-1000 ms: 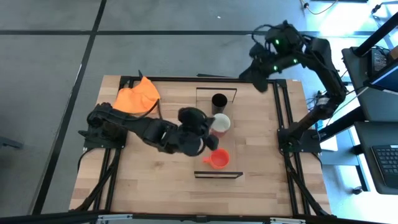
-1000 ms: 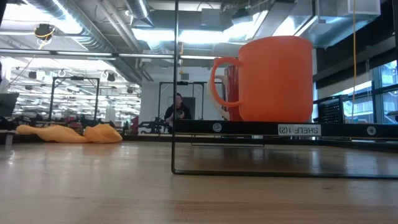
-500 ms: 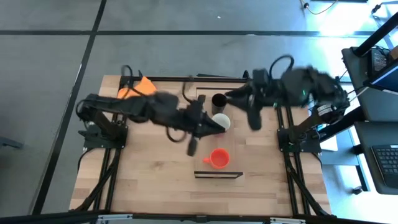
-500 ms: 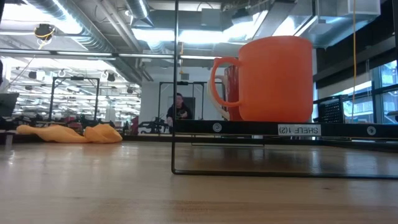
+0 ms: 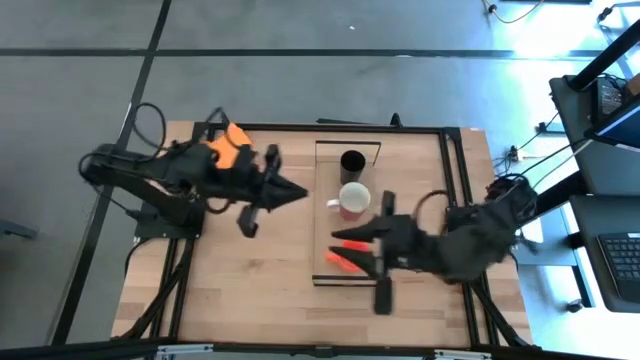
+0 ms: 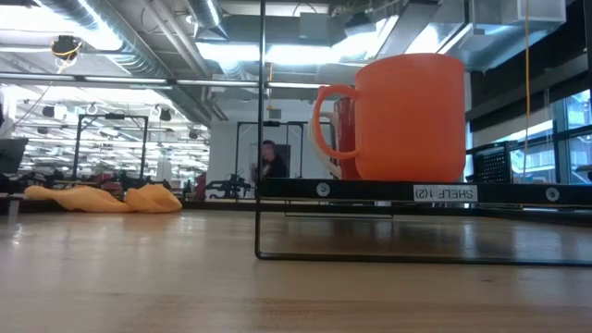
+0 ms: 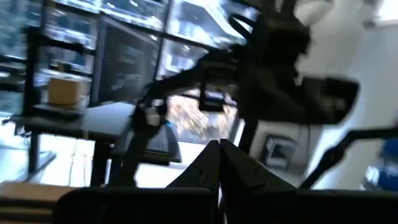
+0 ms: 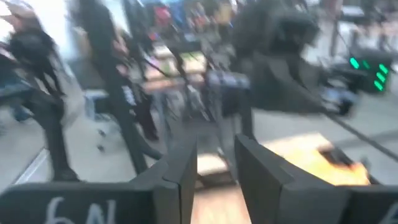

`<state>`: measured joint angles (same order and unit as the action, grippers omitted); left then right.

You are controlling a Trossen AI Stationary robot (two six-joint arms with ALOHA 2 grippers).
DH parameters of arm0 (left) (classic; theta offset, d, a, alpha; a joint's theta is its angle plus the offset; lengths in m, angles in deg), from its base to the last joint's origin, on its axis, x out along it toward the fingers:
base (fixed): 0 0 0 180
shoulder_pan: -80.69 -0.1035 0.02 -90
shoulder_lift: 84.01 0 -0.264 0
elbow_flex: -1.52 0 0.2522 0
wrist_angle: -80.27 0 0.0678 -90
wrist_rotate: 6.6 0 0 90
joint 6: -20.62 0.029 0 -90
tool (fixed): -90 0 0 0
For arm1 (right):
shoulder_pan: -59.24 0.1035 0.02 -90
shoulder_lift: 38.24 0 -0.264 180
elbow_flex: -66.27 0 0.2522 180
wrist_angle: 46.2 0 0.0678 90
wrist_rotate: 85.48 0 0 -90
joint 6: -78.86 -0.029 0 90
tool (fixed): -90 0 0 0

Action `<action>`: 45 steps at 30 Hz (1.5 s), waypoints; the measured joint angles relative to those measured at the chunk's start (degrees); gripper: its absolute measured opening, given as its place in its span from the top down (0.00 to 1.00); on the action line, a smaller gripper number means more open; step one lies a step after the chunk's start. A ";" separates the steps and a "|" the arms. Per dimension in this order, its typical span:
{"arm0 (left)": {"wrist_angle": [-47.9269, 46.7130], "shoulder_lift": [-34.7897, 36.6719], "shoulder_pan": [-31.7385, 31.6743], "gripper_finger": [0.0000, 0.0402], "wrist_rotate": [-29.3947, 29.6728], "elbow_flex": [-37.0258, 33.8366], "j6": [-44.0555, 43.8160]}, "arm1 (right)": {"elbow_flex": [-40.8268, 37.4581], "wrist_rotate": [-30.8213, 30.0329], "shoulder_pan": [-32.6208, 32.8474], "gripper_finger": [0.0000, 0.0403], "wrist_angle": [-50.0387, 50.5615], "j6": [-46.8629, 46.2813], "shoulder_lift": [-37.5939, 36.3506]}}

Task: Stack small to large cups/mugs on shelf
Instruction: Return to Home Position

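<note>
Wooden tabletop (image 5: 250, 270), seen from above; shelf (image 5: 325, 170) laid lengthwise at its middle.

- Black mug (image 5: 352, 162): on the shelf, at the far end.
- Red mug (image 5: 353, 197) (white inside): on the shelf, just beside the black mug.
- Orange mug (image 5: 342, 263): on the shelf near the other end, largely covered in the high view by the right end effector (image 5: 350, 247) above it. The low view shows it whole and upright, with the red mug directly behind it.
- Right end effector: fingers (image 8: 180, 174) a narrow gap apart, nothing between them.
- Left end effector (image 5: 298, 190): over bare tabletop beside the shelf, pointing toward the red mug; fingers (image 7: 202, 171) pressed together, holding nothing.
- Orange cloth (image 5: 225, 150): far left corner, partly under the left arm; the low view shows it unobstructed.
- Person (image 6: 268, 162): far back in the room, low view only.
</note>
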<state>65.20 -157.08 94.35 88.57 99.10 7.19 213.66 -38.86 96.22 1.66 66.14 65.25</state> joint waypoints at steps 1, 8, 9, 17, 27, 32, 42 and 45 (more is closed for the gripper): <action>2.67 2.67 0.29 1.00 1.54 -4.30 -1.25 | -0.02 -0.15 -0.59 0.73 2.13 -1.86 0.68; 23.62 16.03 1.89 0.97 4.39 -30.10 -7.43 | -0.07 10.86 -3.60 0.73 13.50 -8.02 -4.93; 25.22 16.86 1.87 0.96 4.56 -32.10 -8.08 | 0.02 13.28 -3.93 0.73 15.09 -7.48 -7.29; 29.05 18.18 1.71 0.97 8.22 -36.55 -8.23 | 0.13 11.38 -5.11 0.73 34.82 -7.20 -26.60; 28.74 17.68 0.36 1.00 15.90 -36.53 -5.57 | -11.83 10.83 -5.06 0.73 36.63 -3.97 -42.94; 28.44 17.17 -1.52 0.98 15.80 -36.53 -6.83 | -36.06 11.12 -5.15 0.73 9.60 -3.78 -55.70; 27.78 17.17 -2.68 0.96 15.37 -36.53 -9.05 | -84.96 25.15 -5.19 0.73 -45.34 5.29 -67.62; 27.77 17.19 -2.68 0.97 15.34 -36.53 -9.17 | -92.14 25.52 -5.18 0.73 -49.21 2.54 -70.79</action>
<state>92.98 -139.89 91.67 103.91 62.57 -1.98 121.51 -13.33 91.04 -47.55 68.68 -5.53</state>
